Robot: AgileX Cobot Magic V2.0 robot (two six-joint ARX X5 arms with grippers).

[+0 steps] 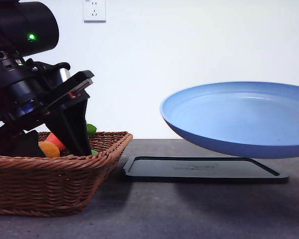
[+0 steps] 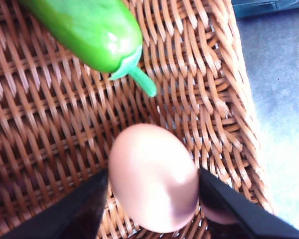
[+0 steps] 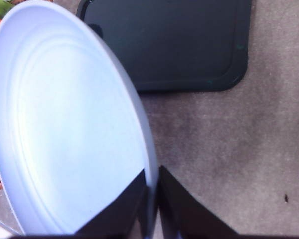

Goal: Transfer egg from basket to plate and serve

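The left arm leans down steeply into the basket [image 1: 50, 179], which sits at the near left of the worktop [image 1: 189, 209]. Its left hand [image 2: 152, 191] reaches onto the woven floor, close to the basket's right wall. The two dark fingers [image 2: 79, 209] are spread just wide enough to take the egg [image 2: 153, 177], one on each side but not yet closed on it, so the hand straddles the egg, which is low inside the basket. Just beyond the egg lies a green toy vegetable [image 2: 89, 27] with a short stem pointing toward it, the two apart. In the front view an orange toy [image 1: 49, 149] and a red one [image 1: 55, 141] show behind the arm, inside the basket.

On the right, the right hand [image 3: 152, 199] is pressed together on the rim of the plate [image 1: 239, 117], one finger on the upper face and one under it. The plate hangs in the air, tilted, its raised left edge turned toward the basket, clear of the worktop. Farther back, below the plate, the black tray [image 1: 204, 169] lies flat just right of the basket.
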